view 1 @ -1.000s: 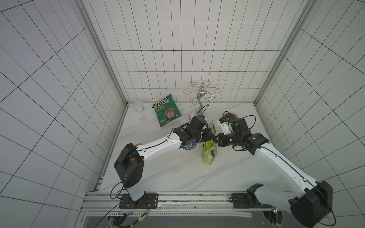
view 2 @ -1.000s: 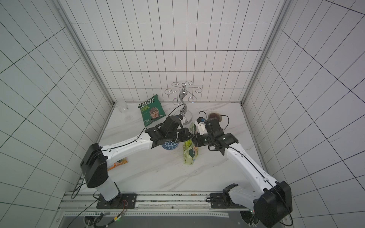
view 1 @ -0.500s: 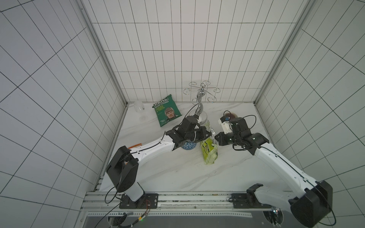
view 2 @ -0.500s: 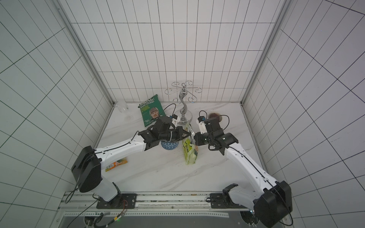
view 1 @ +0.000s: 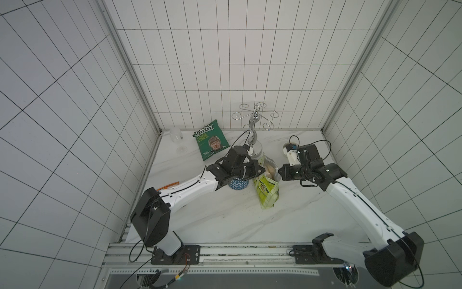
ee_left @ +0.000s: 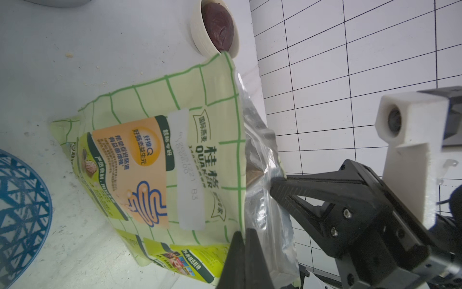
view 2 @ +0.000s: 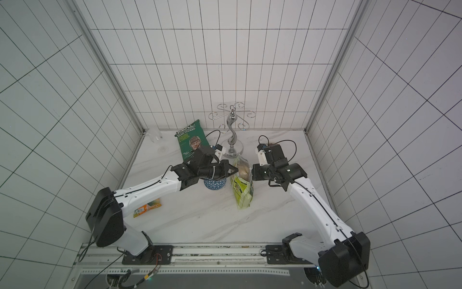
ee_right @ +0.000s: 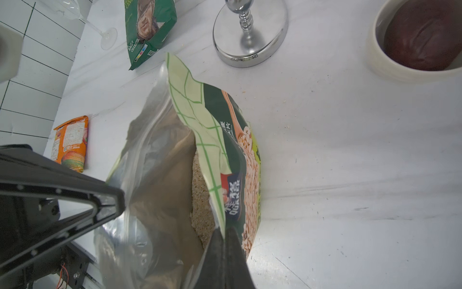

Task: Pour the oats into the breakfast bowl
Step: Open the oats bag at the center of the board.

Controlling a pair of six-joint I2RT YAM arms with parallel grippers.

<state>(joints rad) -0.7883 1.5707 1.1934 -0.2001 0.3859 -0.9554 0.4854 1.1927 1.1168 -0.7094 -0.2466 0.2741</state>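
Pouch (view 1: 267,190) (view 2: 242,190): tall, lime-green and yellow, pale grid pattern near the top, printed panels lower down. It stands upright on the tabletop (view 1: 225,220) with its mouth spread open and a clear lining showing inside the rim.

Oats (ee_right: 200,200): pale, fine flakes heaped inside the pouch, visible through the mouth in both top views.

My left claw (view 2: 236,170) is pinched closed on the pouch lip on the breakfast bowl's side. My right claw (ee_right: 223,230) is pinched closed on the opposite lip, fingertips together with the printed film between them.

Breakfast bowl (view 1: 238,185) (ee_left: 20,207): blue-and-white triangle pattern, just beside the pouch, under my left wrist. I cannot see inside it.

Around the pouch:
- The chrome stand (view 1: 253,140) is behind it, near the back wall.
- The cream bowl (ee_right: 420,37) with a dark reddish inside is behind it, on my right arm's side.
- The green crisp bag (view 1: 211,140) and a glass (view 1: 177,138) standing upright are further back on my left arm's side.
- The orange packet (view 2: 147,207) lies flat, well apart from it, beside my left arm.

Tabletop: white marble with grey veins. A few stray flakes (ee_right: 287,126) lie near the pouch.

Room: white tiled walls (view 1: 225,75) with dark grout on three sides.
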